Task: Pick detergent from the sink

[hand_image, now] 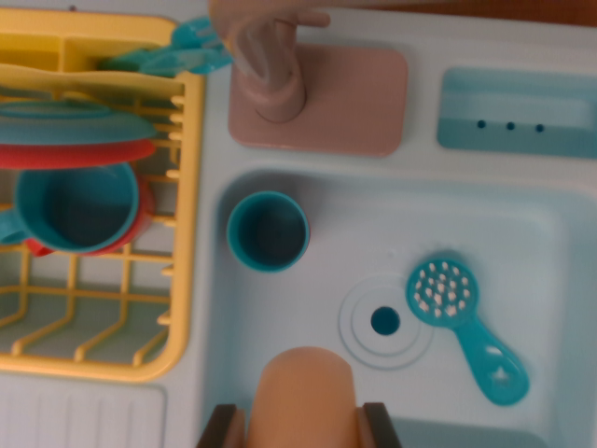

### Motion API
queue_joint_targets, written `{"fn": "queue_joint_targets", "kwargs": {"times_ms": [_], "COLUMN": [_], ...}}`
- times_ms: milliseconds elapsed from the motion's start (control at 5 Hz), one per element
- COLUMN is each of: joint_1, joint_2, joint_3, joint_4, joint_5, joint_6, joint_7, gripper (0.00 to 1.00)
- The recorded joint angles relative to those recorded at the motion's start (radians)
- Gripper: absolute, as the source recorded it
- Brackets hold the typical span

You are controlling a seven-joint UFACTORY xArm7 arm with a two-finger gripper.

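Detergent (306,392) between hand (303,427) fingers, over sink (522,233).

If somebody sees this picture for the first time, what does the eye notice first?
Probably the orange bottle at the bottom centre, held between the gripper fingers above the sink. Next come the teal cup and teal strainer in the basin, and the yellow rack of dishes on the wrist view's left.
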Motion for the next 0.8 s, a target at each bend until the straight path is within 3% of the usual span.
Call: {"fn": "queue_joint_targets", "kwargs": {"times_ms": [200,400,600,800], "joint_1": [0.0,-0.0001,-0.0001,-0.0002], "joint_2": [0.0,-0.012,-0.012,-0.024], "joint_3": [0.0,0.0,0.0,0.0], "joint_4": [0.0,0.033,0.033,0.064], "joint_5": [0.0,-0.0017,-0.0017,-0.0033], "joint_6": [0.0,0.045,0.045,0.087], "joint_7": [0.0,0.003,0.003,0.005], "gripper": [1.0,1.0,1.0,1.0]}}
